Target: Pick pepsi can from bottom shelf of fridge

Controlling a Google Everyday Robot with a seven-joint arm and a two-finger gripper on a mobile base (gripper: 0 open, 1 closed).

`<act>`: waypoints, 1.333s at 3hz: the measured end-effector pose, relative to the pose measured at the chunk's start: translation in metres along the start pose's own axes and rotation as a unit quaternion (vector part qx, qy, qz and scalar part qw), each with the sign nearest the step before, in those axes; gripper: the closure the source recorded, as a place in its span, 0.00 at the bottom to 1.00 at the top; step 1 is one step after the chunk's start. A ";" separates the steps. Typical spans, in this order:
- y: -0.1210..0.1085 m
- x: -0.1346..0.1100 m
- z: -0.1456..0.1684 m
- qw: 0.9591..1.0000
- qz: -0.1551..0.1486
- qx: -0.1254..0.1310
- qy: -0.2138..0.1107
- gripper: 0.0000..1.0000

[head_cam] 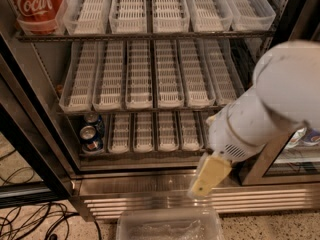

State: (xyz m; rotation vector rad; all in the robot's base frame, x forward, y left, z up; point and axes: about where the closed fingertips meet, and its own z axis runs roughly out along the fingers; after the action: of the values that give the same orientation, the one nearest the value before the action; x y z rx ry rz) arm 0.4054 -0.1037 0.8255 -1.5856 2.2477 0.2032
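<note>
The fridge (150, 186) stands open, with whitish slatted racks. On the bottom shelf (165, 132), in the far-left lane, a blue pepsi can (90, 139) with a silver top stands at the front. A second blue can (94, 121) stands right behind it. My gripper (206, 178), yellowish at its tip, hangs from the white arm (260, 109) in front of the steel sill, below the right end of the bottom shelf. It is well right of the pepsi can and holds nothing that I can see.
A large red Coca-Cola can (35, 3) stands on the top rack at left. A clear plastic bin (170, 226) sits on the floor below the fridge. Black cables (30, 221) lie at bottom left. The right door frame (265, 161) is behind the arm.
</note>
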 end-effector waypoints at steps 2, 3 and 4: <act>0.058 -0.025 0.078 0.996 -0.010 -0.070 -0.054 0.00; 0.058 -0.025 0.078 0.996 -0.010 -0.070 -0.054 0.00; 0.058 -0.028 0.097 0.995 -0.010 -0.060 -0.079 0.00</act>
State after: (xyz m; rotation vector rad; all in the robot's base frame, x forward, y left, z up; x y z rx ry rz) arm 0.3818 -0.0264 0.7414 -1.5904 2.1331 0.4513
